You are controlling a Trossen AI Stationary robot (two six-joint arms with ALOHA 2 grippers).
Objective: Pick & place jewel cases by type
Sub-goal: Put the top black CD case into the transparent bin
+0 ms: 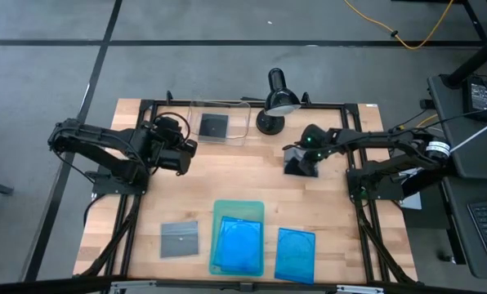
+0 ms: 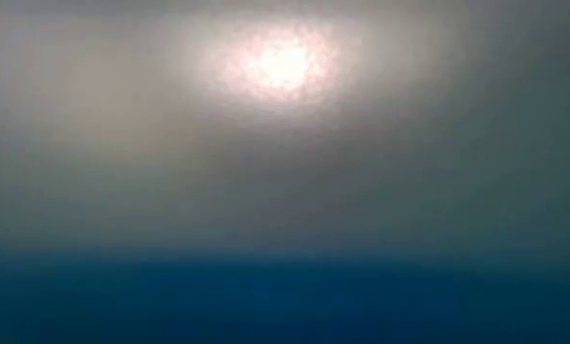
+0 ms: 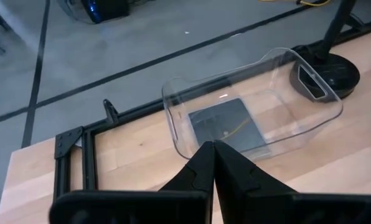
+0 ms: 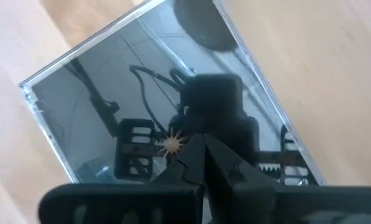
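A dark jewel case (image 1: pixel 295 169) lies flat on the table under my right gripper (image 1: pixel 298 159), which is shut; in the right wrist view the case (image 4: pixel 142 81) fills the picture. My left gripper (image 1: pixel 184 152) is shut and hovers just short of the clear bin (image 1: pixel 227 131), which holds another dark case (image 1: pixel 213 125). A grey case (image 1: pixel 180 239) lies near the table's near edge. A blue case (image 1: pixel 237 245) lies on the pale-green tray (image 1: pixel 238 206), and another blue case (image 1: pixel 295 253) lies on the table to its right. My right gripper (image 4: pixel 201 142) comes at the dark case from above with shut fingers. The tips meet their own reflection on its glossy top face (image 4: pixel 173 121), so they seem to press on it. The case lies flat on the table.
A black desk lamp (image 1: pixel 274 102) stands at the far edge between the bin and my right arm. A black frame (image 1: pixel 145 104) borders the table. The low view shows only a blur of grey and blue. Bare wood (image 1: pixel 227 175) lies between the arms.
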